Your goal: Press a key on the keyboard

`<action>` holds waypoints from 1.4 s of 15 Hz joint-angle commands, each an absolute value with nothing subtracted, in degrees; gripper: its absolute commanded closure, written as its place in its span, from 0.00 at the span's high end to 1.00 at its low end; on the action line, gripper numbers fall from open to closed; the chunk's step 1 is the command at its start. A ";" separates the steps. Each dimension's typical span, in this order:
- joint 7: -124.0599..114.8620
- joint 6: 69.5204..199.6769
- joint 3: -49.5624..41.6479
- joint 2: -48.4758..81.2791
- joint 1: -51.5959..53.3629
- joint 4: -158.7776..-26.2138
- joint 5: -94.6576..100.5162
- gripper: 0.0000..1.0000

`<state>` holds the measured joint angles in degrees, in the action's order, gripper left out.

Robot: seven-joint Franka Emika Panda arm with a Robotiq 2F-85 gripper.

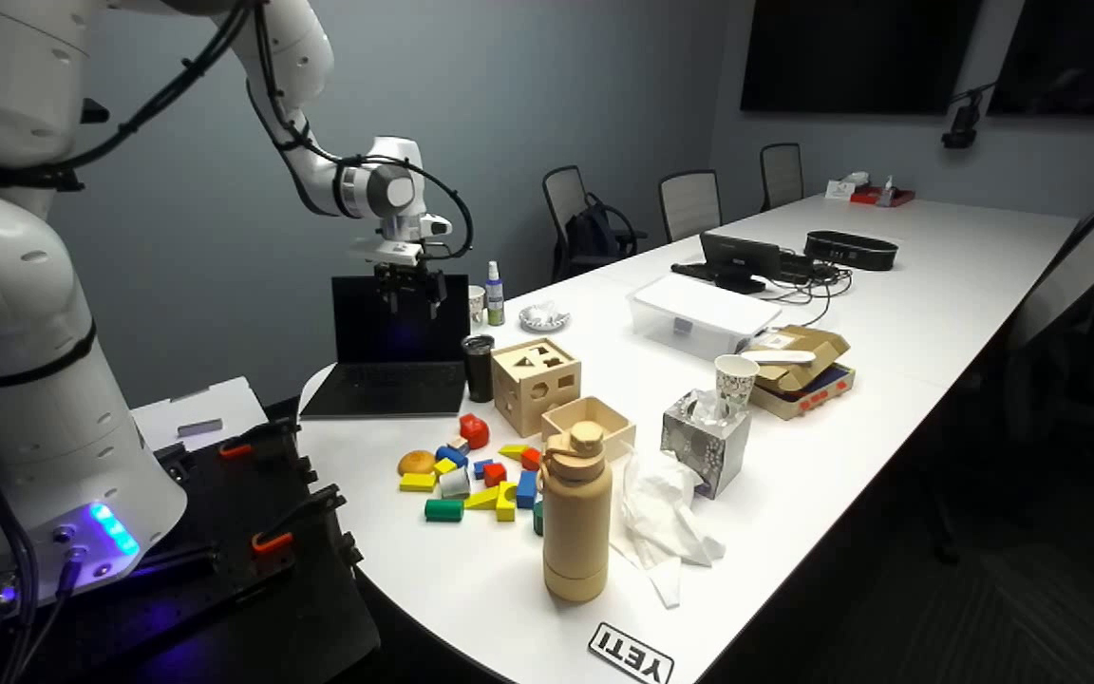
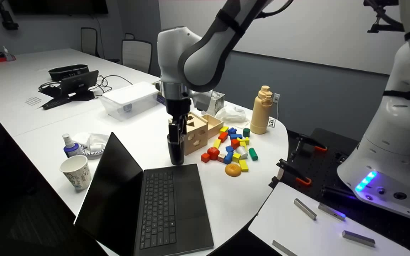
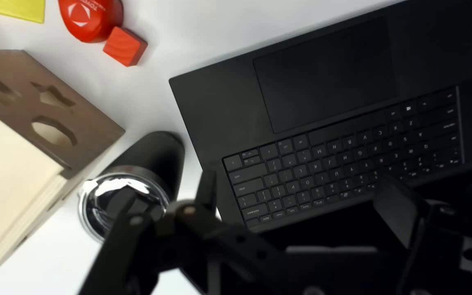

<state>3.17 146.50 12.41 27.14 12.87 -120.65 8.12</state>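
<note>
In an exterior view: end effector [image 1: 414, 306] hangs in front of the dark screen [image 1: 354, 323] of the unfolded laptop [image 1: 400, 344], higher than the keyboard [image 1: 395, 376] and apart from it. Jaws stand wide, clear gap between. Laptop sits at the rounded end of the white worktop [image 1: 480, 589]; black tumbler [image 1: 479, 369] just beside it, then the wooden block box [image 1: 530, 385] and a shallow wooden tray [image 1: 617, 441]. Coloured blocks [image 1: 495, 473] lie strewn near these; tan bottle [image 1: 576, 518] upright beside them, silver tissue box [image 1: 699, 451] near the tray.

In an exterior view: keyboard lies flat along the foot of the screen, trackpad [image 2: 190, 199] next to it. End effector seen nearly edge-on (gap unreadable from this side), overlapping tumbler and block box. Paper cup [image 2: 77, 173] and spray bottle [image 2: 71, 146] stand behind the screen.

Wrist view: fingers [image 3: 395, 211] wide apart, part of the keyboard showing between them (letters upside down from here). One finger shows over the laptop's edge, near the tumbler; the other past the key rows. Red cube [image 3: 122, 46] lies by a rounded red piece [image 3: 90, 18] with white lettering; whether they touch, cannot tell.
</note>
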 commanded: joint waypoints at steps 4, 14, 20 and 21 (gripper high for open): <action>5.79 142.85 11.85 42.71 15.66 -104.42 8.22 0.44; 11.33 141.77 10.95 55.96 16.49 -91.19 9.52 0.00; 12.14 141.78 10.05 61.10 17.12 -85.78 10.41 0.00; 12.21 141.92 9.93 61.78 17.24 -85.15 10.57 0.00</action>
<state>11.96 143.63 10.99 59.45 15.76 -88.85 9.47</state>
